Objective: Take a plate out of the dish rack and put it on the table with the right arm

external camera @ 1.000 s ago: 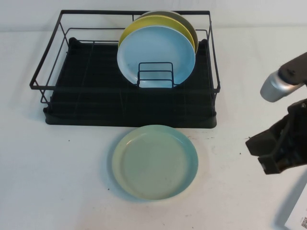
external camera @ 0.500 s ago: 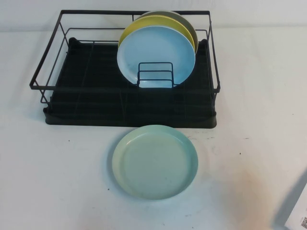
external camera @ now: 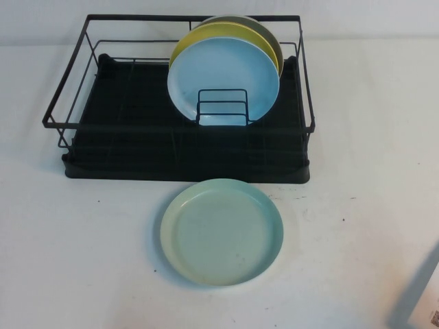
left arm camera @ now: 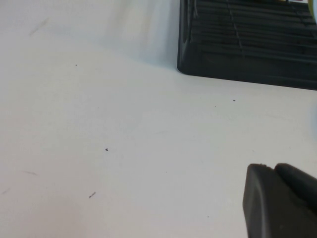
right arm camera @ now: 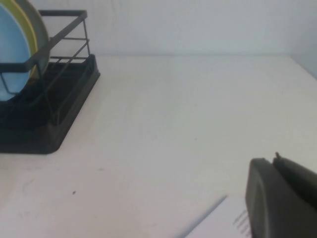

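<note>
The pale mint-green plate (external camera: 221, 232) lies flat on the white table (external camera: 82, 247), just in front of the black dish rack (external camera: 137, 147). Nothing touches it. Neither arm shows in the high view. In the right wrist view my right gripper (right arm camera: 272, 161) is shut and empty, low over the table to the right of the dish rack (right arm camera: 54, 124). In the left wrist view my left gripper (left arm camera: 271, 167) is shut and empty, over bare table near a corner of the rack (left arm camera: 247, 64).
A sky-blue plate (external camera: 223, 72), a yellow plate (external camera: 206, 32) and a dark olive plate (external camera: 267, 34) stand upright at the rack's right. A white sheet of paper (external camera: 429, 315) lies at the table's front right corner, below my right gripper.
A second ago the right arm stood at the right edge of the high view. It has withdrawn to the right and out of that view. The plates have not moved.
</note>
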